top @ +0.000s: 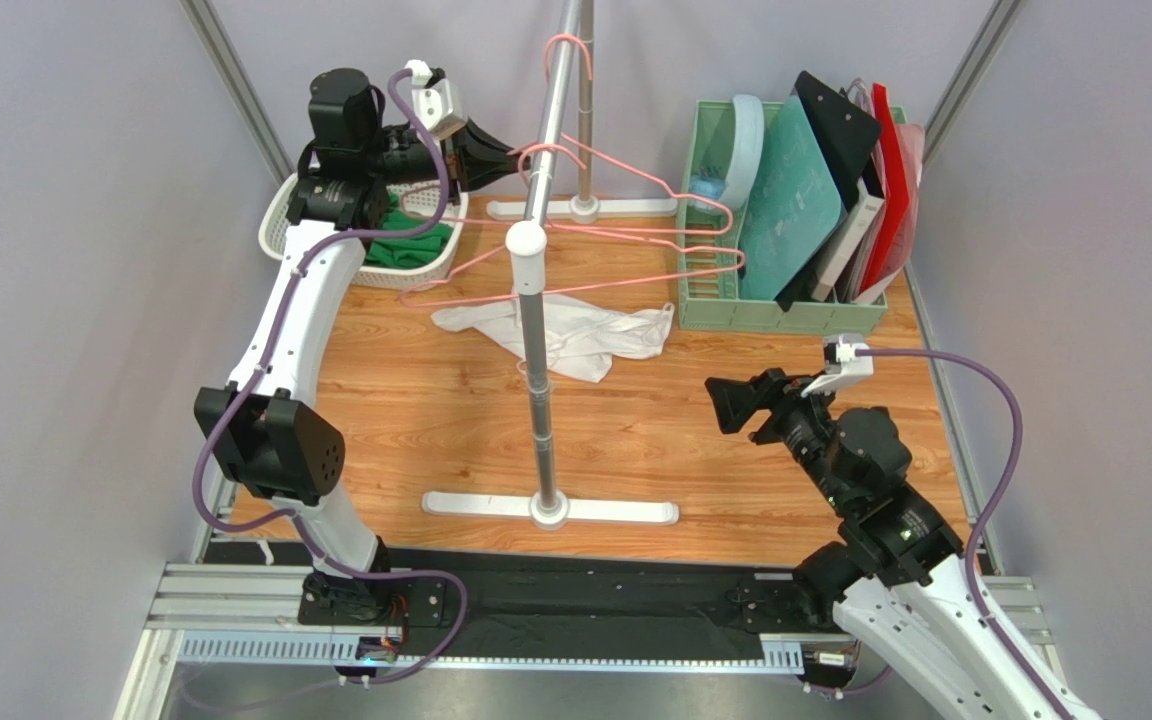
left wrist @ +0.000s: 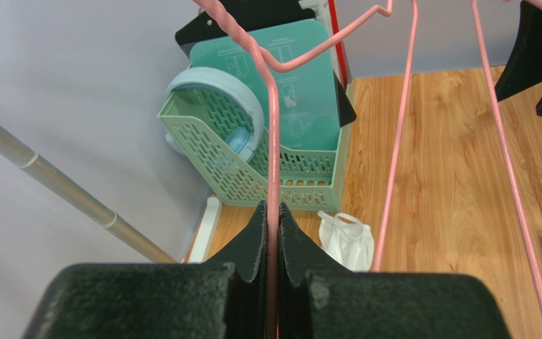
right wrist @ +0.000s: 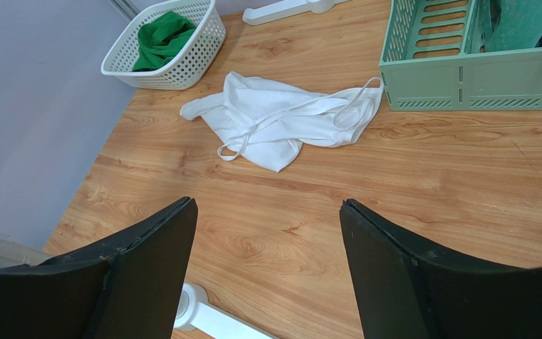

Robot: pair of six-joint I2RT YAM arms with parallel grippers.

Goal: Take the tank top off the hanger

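Observation:
The white tank top (top: 567, 333) lies crumpled on the wooden table, off the hanger; it also shows in the right wrist view (right wrist: 284, 120) and the left wrist view (left wrist: 346, 236). A bare pink wire hanger (top: 612, 225) hangs at the rack's rail. My left gripper (top: 515, 153) is shut on the hanger's wire (left wrist: 272, 155) near its neck. My right gripper (top: 732, 405) is open and empty, well above the table at the right, its fingers (right wrist: 146, 247) spread wide and pointing toward the tank top.
The clothes rack (top: 540, 360) stands mid-table with white feet front and back. A white basket (top: 417, 248) with green cloth sits at the back left. A green crate (top: 778, 308) with folders and boards stands at the back right.

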